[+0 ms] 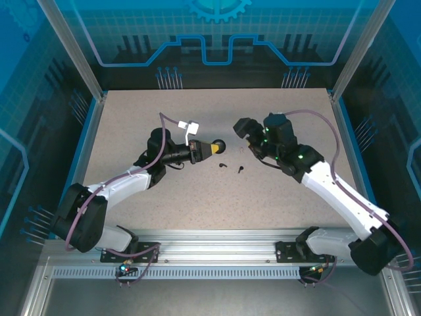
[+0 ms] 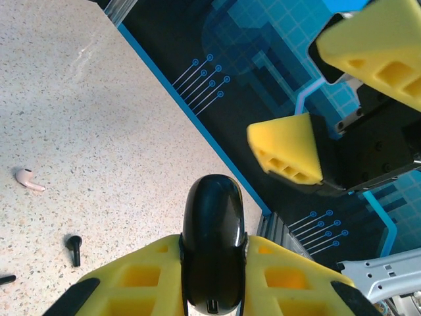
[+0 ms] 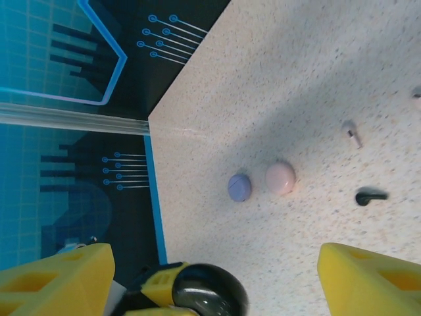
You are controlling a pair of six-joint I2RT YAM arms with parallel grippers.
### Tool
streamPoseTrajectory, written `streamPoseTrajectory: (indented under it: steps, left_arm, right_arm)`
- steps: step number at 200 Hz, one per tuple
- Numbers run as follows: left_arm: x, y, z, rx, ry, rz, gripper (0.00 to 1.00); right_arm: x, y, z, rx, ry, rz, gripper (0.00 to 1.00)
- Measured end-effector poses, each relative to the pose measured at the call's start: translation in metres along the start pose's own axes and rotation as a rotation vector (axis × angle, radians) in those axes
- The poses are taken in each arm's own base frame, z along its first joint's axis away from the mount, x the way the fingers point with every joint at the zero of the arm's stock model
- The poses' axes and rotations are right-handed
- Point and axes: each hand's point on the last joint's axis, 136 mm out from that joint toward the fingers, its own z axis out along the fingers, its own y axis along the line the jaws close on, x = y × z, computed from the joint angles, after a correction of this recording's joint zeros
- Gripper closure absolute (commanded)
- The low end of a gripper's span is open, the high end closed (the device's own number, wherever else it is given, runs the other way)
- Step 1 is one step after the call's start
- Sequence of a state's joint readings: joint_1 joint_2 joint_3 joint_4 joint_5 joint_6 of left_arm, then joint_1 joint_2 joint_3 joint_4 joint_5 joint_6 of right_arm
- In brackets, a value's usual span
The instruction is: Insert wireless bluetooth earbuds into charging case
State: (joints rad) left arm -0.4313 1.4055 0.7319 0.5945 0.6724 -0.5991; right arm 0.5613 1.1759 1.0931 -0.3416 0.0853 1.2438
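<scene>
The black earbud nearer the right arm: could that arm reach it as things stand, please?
Probably yes: the right gripper is open, and the earbud lies uncovered on the table close by.

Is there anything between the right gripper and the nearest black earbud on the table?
Nothing visible does. The right gripper is open over the table, and the black earbud lies free on a bare patch close by. The black case, clamped in the left gripper, sits to one side, not between them.
</scene>
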Motion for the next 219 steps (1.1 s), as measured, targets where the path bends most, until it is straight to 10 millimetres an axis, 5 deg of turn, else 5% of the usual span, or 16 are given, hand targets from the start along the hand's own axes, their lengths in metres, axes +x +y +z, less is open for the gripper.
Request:
streamPoseTrajectory:
  steps: [28,95,219]
  left_arm:
    - [0.003,0.002,0.000,-0.008,0.010,-0.006,1.00]
    - [0.006,0.005,0.000,-0.017,0.022,-0.018,1.00]
    - [0.007,0.005,-0.003,-0.025,0.029,-0.029,1.00]
  right_arm:
    - [0.001,-0.012,-0.007,-0.012,0.026,-0.177,0.20]
    - [0.042,-0.021,0.007,-0.138,0.202,-0.535,0.22]
    - [0.060,-0.030,0.045,-0.145,0.292,-0.607,0.28]
